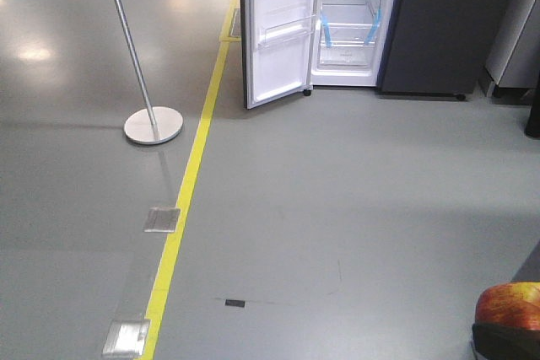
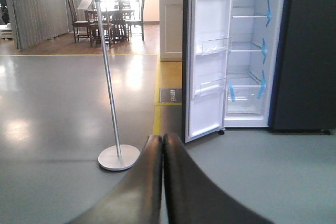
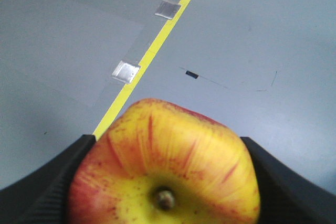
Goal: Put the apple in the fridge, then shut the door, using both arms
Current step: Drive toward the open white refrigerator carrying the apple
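Observation:
The red and yellow apple (image 3: 168, 161) fills the bottom of the right wrist view, and my right gripper (image 3: 167, 153) is shut on it with a black finger pressed on each side. That apple (image 1: 509, 305) also peeks in at the lower right corner of the front view. Far ahead stands the dark fridge (image 1: 434, 31), its white interior and blue-taped glass shelves (image 1: 348, 14) exposed. Its door (image 1: 278, 31) is swung wide to the left, white lining with clear bins facing me. My left gripper (image 2: 163, 140) is shut on nothing, pointing toward the fridge (image 2: 307, 51) and door (image 2: 207, 61).
A metal pole on a round base (image 1: 153, 125) stands left of the door. A yellow floor line (image 1: 190, 179) runs toward the fridge, with silver plates (image 1: 161, 219) beside it. Another grey cabinet (image 1: 519, 31) sits at far right. Table and chairs (image 2: 107, 19) lie far back.

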